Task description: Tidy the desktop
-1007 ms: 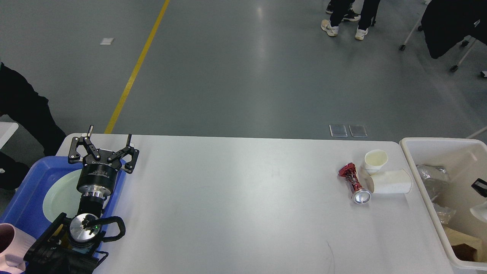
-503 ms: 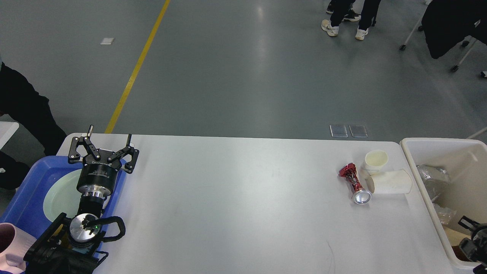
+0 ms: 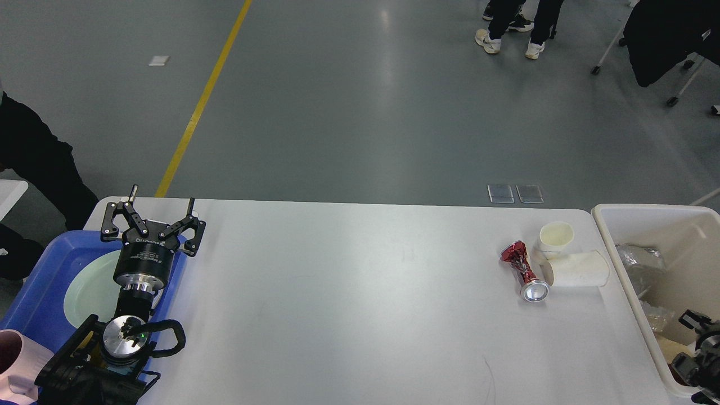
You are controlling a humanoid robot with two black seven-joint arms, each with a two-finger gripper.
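The white desktop (image 3: 349, 304) fills the lower half of the head view. At its right end lie a crushed red can (image 3: 523, 271), an upright paper cup (image 3: 556, 235) and a paper cup on its side (image 3: 578, 269), all close together. My left gripper (image 3: 163, 198) stands open and empty over the desktop's far left corner, above the edge of the blue tray. My right gripper (image 3: 685, 341) shows at the bottom right corner, over the near part of the bin. Its two black prongs stand apart with nothing between them, well short of the cups and can.
A cream-white bin (image 3: 608, 232) holding crumpled wrappers and brown paper sits against the desktop's right end. A blue tray (image 3: 35, 281) with a pale green plate (image 3: 84, 287) lies at the left, a pink cup (image 3: 11, 355) near it. People stand beyond the table.
My right gripper has dropped from mid-height over the bin to the bottom right corner. A white thing seen beside it one second ago no longer shows. The left arm has not moved.
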